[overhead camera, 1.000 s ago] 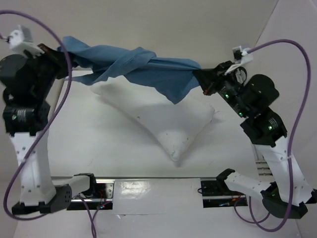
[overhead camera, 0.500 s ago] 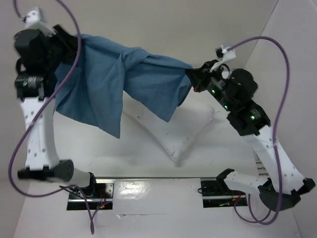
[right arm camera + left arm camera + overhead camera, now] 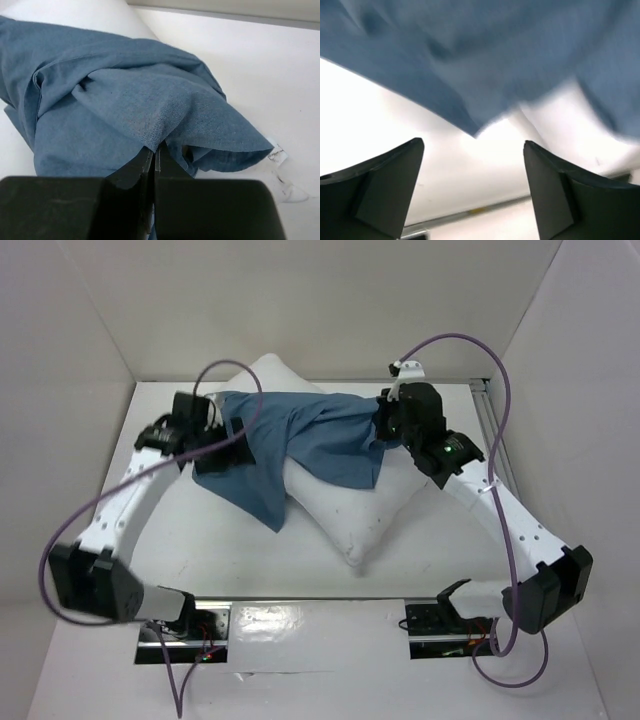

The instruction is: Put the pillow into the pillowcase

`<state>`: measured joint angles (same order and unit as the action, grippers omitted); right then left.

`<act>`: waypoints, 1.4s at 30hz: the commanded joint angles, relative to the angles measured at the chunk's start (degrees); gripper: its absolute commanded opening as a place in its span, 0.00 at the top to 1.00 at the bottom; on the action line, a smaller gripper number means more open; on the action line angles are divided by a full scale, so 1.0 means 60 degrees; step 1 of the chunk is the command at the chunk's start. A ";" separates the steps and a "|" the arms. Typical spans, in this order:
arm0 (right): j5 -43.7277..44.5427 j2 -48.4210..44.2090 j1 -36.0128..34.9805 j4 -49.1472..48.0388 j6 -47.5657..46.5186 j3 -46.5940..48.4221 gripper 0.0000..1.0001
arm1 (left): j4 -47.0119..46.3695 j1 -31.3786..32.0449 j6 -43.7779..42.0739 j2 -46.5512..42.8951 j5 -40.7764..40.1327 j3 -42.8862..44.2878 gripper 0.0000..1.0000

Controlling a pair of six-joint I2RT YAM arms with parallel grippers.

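Top view, pillow: a plump white rectangular fabric pillow (image 3: 350, 505) lies slantwise in the middle of the counter (image 3: 200, 540), one corner pointing toward the arm bases.
Top view, pillowcase: a limp, wrinkled dusty-blue cloth pillowcase (image 3: 300, 435) is draped over the pillow's far half. One flap trails onto the counter on the left.
Left wrist view, left fingers (image 3: 380, 185): spread wide with nothing between them. Blurred blue cloth hangs just ahead.
Right wrist view, right fingers (image 3: 145, 167): pinched tight on a fold at the cloth's edge.
Step in hand, judged: spreading the mouth. The left fingers should take a single hem layer well apart from the right pinch, not a bunch.
Surface: smooth white counter; cloth should slide easily.
Room: plain white walls (image 3: 330, 300) on three sides. Looping purple cables (image 3: 460, 340) might snag.
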<state>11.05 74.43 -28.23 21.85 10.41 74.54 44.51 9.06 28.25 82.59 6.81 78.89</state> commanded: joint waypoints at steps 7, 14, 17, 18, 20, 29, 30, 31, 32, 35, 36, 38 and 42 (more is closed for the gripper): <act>-0.0493 -0.0702 0.0427 -0.0213 0.0242 -0.0192 1.00 | -0.4090 0.1492 0.2822 -0.3496 0.0449 -0.5239 0.02; -0.0670 -0.0980 0.0427 -0.0125 0.0417 -0.0280 1.00 | -0.4487 0.2284 0.1504 -0.0891 -0.1003 -0.4082 0.00; -0.0772 -0.1068 0.0514 -0.0009 0.0418 -0.0280 1.00 | -0.4971 0.2285 0.1503 -0.0100 -0.1003 -0.3731 0.00; -0.0772 -0.1068 0.0515 -0.0008 0.0418 -0.0280 1.00 | -0.4972 0.2284 0.1503 0.0367 -0.1003 -0.3614 0.03; -0.0772 -0.1169 0.0515 0.0167 0.0418 -0.0179 1.00 | -0.4871 0.2022 0.1590 0.0692 -0.1164 -0.3189 0.17; -0.1298 -0.0996 0.0515 0.1074 0.0008 0.1401 1.00 | -0.2351 0.0323 0.1080 -0.1161 -0.3142 0.0160 1.00; -0.1488 -0.0995 0.0515 0.1322 -0.0152 0.1970 1.00 | -0.2350 -0.0215 0.0991 -0.1413 -0.3142 0.0515 1.00; -0.1910 -0.0995 0.0515 0.1412 -0.0241 0.2208 1.00 | -0.2075 -0.0496 0.0990 -0.1619 -0.3040 0.0968 1.00; -0.2045 -0.0995 0.0515 0.1500 -0.0372 0.2413 1.00 | -0.1956 -0.0731 0.0990 -0.1795 -0.3039 0.1944 1.00; -0.2310 -0.1403 0.0515 0.1588 -0.0680 0.2840 1.00 | -0.1488 -0.1479 0.0990 -0.2134 -0.3432 0.3487 1.00; -0.2310 -0.1535 0.0515 0.1588 -0.0797 0.2956 1.00 | -0.1370 -0.1611 0.0990 -0.2250 -0.3580 0.4420 1.00; -0.2310 -0.1771 0.0515 0.1588 -0.0943 0.3045 1.00 | -0.1282 -0.1948 0.0874 -0.2251 -0.3756 0.5275 1.00; -0.2310 -0.1917 0.0515 0.1588 -0.1033 0.3147 1.00 | -0.1323 -0.2037 0.0421 -0.1404 -0.4574 0.6727 1.00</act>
<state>-2.07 63.64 -25.50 31.03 6.39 91.18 34.54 -2.63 34.15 69.43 -15.79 116.88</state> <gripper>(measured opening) 0.011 0.029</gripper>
